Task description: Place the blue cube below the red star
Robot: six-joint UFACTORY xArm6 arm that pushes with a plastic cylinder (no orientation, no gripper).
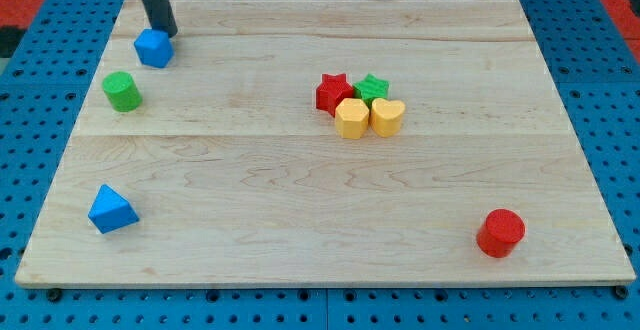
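Note:
The blue cube lies near the view's top left corner of the wooden board. My tip is just above and to the right of it, touching or nearly touching its upper right edge. The red star sits near the board's middle, at the left of a tight cluster, far to the right of the cube.
A green star, a yellow hexagon and a yellow heart crowd the red star. A green cylinder is below the cube. A blue triangle lies bottom left, a red cylinder bottom right.

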